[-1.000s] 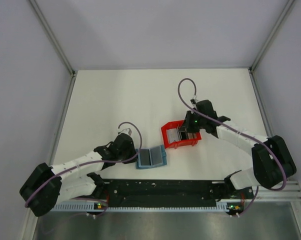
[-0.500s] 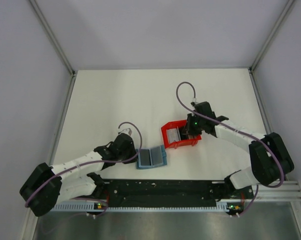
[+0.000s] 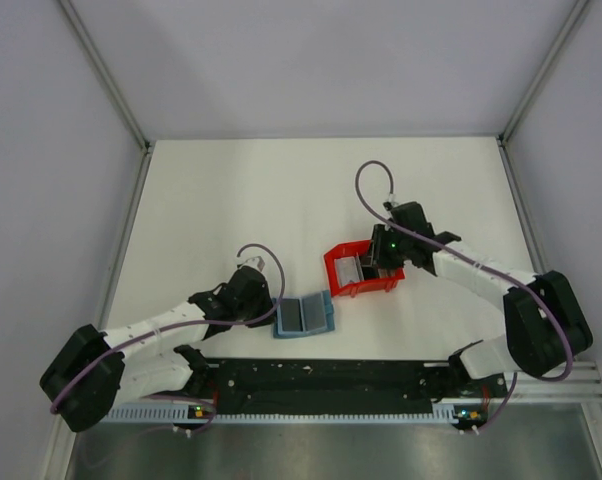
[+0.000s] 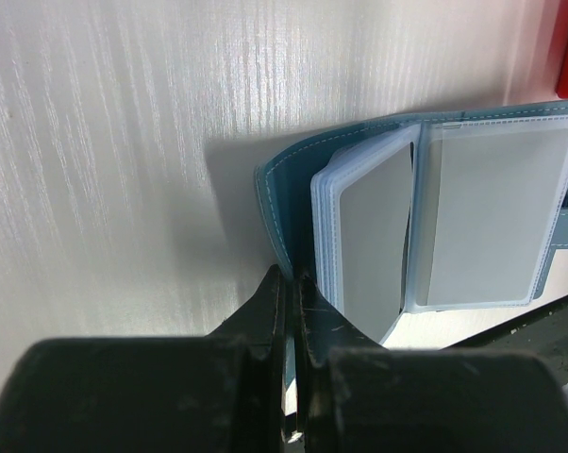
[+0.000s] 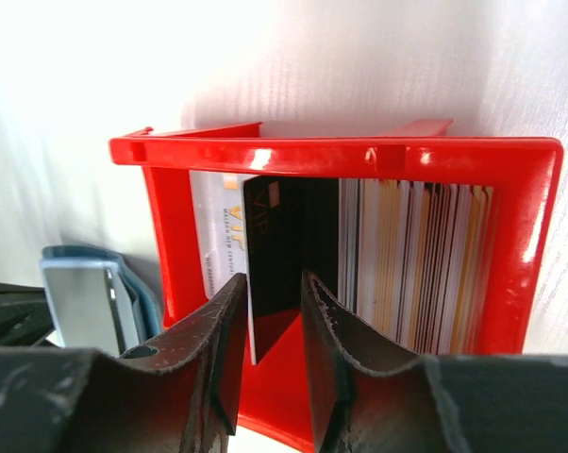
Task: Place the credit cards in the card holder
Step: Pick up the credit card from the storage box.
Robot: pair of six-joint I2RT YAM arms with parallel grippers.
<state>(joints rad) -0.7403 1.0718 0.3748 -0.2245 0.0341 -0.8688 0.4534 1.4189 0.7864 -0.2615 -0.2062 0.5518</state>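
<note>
The right fingers (image 5: 225,321) had only shifted a little in the red box (image 5: 341,151). They sat spread around a black card (image 5: 275,245), not lifted yet. The left fingers (image 4: 270,302) pinched the card holder (image 4: 482,217) open on the tabletop (image 4: 105,142).

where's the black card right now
Right wrist view: the black card stands in the red box, left of the card stack, between the fingers of the right pincer.

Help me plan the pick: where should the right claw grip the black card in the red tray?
Grip the black card by its top edge, coming down through the open top of the red tray: it stands on edge, with a gap separating it from the packed stack.
</note>
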